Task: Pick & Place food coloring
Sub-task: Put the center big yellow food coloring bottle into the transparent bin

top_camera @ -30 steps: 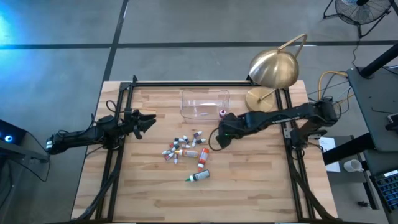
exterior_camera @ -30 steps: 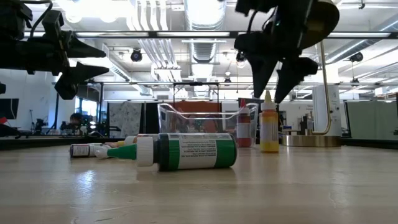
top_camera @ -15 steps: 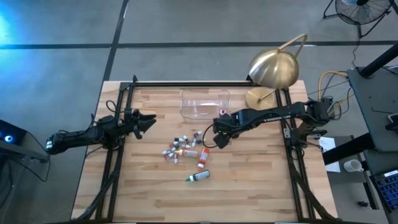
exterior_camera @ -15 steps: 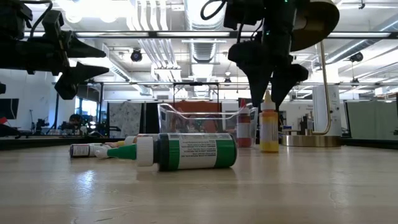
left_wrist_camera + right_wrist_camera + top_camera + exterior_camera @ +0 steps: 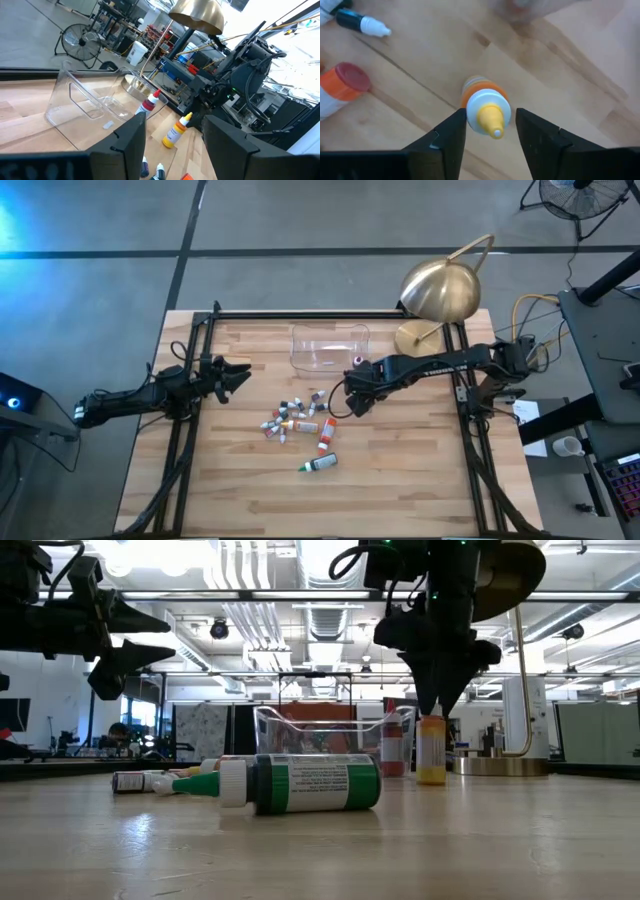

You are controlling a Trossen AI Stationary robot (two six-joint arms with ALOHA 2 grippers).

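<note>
Right gripper [image 5: 486,131]: fingers spread, straddling the upright yellow bottle [image 5: 486,109] beside the tub [image 5: 329,345]; contact cannot be judged. Left gripper [image 5: 238,373]: spread, hovering at the table's [image 5: 400,480] left. Remaining bottles [image 5: 297,416] clustered mid-table, too small to count.

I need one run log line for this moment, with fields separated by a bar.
right pincer: open, around upright yellow bottle | left pincer: open, waiting above table's left side | clear tub: one bottle inside
</note>
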